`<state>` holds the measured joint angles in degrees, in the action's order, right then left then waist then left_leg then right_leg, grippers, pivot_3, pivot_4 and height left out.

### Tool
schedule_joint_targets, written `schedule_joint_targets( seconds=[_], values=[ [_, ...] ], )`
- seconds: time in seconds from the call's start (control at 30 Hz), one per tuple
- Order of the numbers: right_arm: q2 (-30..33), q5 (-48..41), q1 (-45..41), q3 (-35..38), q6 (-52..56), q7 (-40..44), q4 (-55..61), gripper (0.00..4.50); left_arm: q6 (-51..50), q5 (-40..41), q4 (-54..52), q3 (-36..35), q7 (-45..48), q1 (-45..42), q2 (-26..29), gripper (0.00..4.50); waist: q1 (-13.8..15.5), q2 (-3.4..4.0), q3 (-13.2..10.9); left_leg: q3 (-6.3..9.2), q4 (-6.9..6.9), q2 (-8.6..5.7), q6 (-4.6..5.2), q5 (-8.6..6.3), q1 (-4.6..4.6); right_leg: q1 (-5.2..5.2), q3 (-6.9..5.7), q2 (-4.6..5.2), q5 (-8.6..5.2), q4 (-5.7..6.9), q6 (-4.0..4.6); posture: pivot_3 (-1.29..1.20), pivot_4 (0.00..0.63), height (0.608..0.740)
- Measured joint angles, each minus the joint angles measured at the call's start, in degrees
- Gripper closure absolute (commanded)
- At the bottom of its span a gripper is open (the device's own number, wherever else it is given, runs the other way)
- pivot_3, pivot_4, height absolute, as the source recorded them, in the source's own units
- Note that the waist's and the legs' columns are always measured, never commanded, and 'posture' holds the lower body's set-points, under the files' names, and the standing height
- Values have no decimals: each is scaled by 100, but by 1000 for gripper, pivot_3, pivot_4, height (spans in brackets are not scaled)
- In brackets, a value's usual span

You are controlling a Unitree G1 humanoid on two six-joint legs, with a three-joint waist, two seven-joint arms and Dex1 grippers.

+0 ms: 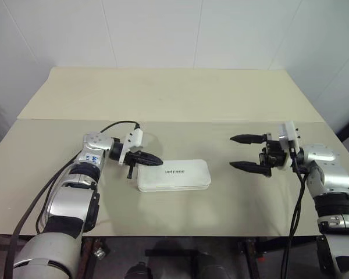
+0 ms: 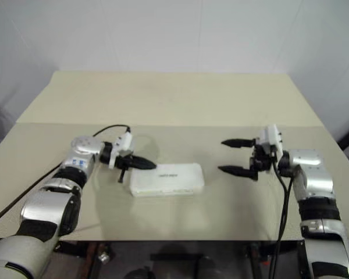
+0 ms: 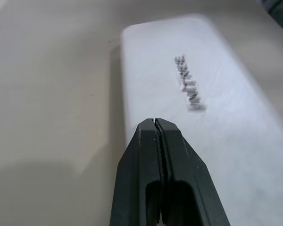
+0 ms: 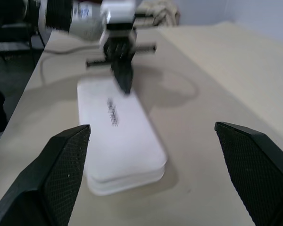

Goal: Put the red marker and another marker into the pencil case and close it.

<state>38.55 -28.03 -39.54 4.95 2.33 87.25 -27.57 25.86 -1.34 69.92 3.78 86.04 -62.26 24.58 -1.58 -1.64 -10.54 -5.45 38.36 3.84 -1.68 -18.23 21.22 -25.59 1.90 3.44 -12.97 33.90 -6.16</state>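
Pencil case (image 1: 174, 175) lid-down, flat on table (image 1: 174, 99) at centre; left gripper (image 1: 153, 159) at its nine o'clock end, fingers pressed together, empty, over lid; right gripper (image 1: 245, 153) at three o'clock, spread wide, empty, well apart.

The left gripper (image 1: 153, 158) points inward over the far-left end of the pencil case (image 1: 174, 175), its fingers pressed together. The right gripper (image 1: 244, 152) hovers well right of the case, fingers spread wide, pointing toward it.
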Motion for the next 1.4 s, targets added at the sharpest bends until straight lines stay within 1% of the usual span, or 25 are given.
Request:
schedule_joint_targets(
  seconds=[0.17, 0.27, 0.37, 0.43, 0.47, 0.63, 0.8, 0.87, 0.93, 1.0, 1.03, 1.2, 1.3, 1.4],
  values=[
    [-50, 17, -49, -7, -100, 4, -88, 0, 501, -162, -213, 390, -18, 7, 4, 4481, 0, 5, 4, 1, 23, 0, 4, -3, -7, 14, 3, 1, 0, 8, 0, 0, 150, 740],
    [-105, 17, -48, -15, -102, 3, -85, 0, 806, -329, -230, 576, -193, -36, 17, 4481, -1, 10, 10, 1, 54, 0, 13, -8, -12, 20, 8, 3, 0, 6, 0, 0, 150, 740],
    [-115, 18, -47, -16, -107, 3, -83, 0, 1057, -503, -222, 749, -430, -86, 27, 4481, -3, 16, 14, 5, 65, -1, 15, -8, -43, 61, 11, 3, 6, 2, -6, 0, 150, 740],
    [-118, 23, -46, -16, -112, 3, -82, 0, 1120, -561, -188, 818, -548, -89, 29, 4481, -10, 16, 14, 6, 61, -1, 16, -11, -94, 120, 11, 3, -7, -10, 17, 0, 150, 740],
    [-118, 24, -45, -16, -121, 3, -74, 0, 1134, -583, -169, 842, -595, -98, 31, 4481, -17, 14, 15, 6, 61, -1, 16, -12, -104, 132, 11, 4, -29, -12, 56, 0, 150, 740],
    [-135, 38, -46, -16, -149, 3, -76, 0, 1082, -573, -144, 841, -638, -106, 29, 4481, -13, 13, 16, 7, 63, -4, 18, -11, -103, 132, 17, 5, -24, -6, 48, 0, 150, 740],
    [-192, 99, -69, -29, -213, 3, -99, 0, 708, -206, -54, 431, -344, 22, 9, 4481, -15, 14, 15, 7, 63, -4, 18, -11, -87, 110, 17, 5, -17, 0, 35, 0, 150, 740],
    [-213, 119, -93, -32, -223, 3, -113, 0, 563, 68, -30, 174, -118, 124, -25, 4481, -20, 16, 13, 7, 60, -3, 20, -14, -73, 92, 16, 4, 5, 2, -3, 0, 150, 740],
    [-238, 156, -159, -35, -230, 3, -144, 0, 407, 395, -66, -91, -5, 306, -44, 4481, -28, 19, 10, 7, 58, -1, 20, -15, -49, 63, 15, 2, 7, 20, -7, 0, 150, 740],
    [-241, 166, -231, -34, -233, 3, -190, 0, 337, 674, -233, -334, -3, 477, -30, 4481, -20, 19, 10, 8, 64, -1, 20, -14, 10, 6, 15, 3, 10, 32, -12, 0, 150, 740],
    [-244, 170, -234, -35, -233, 3, -202, 0, 319, 779, -302, -404, -3, 547, -22, 4481, -8, 20, 9, 8, 63, -1, 20, -14, 16, 1, 14, 2, 10, 31, -12, 0, 150, 740],
    [-254, 232, -303, -40, -246, 9, -333, 0, 261, 1458, -1442, -726, 0, 1301, 162, 4481, -5, 22, 8, -3, 62, 0, 30, -23, 22, 2, 11, 6, 7, 8, -12, 0, 150, 740],
    [-256, 253, -309, -43, -250, 11, -420, 0, 152, 1574, -1801, -720, -1, 1541, 204, 4481, 6, 22, 8, -4, 64, -1, 32, -24, 24, 3, 11, 6, 8, 3, -14, 0, 150, 740],
    [-263, 273, -347, -45, -260, 14, -422, 0, 60, 1638, -2005, -714, -2, 1576, 258, 4481, 10, 22, 8, -4, 65, -1, 31, -23, 23, 4, 11, 6, 8, 3, -15, 0, 150, 740]
  ],
)
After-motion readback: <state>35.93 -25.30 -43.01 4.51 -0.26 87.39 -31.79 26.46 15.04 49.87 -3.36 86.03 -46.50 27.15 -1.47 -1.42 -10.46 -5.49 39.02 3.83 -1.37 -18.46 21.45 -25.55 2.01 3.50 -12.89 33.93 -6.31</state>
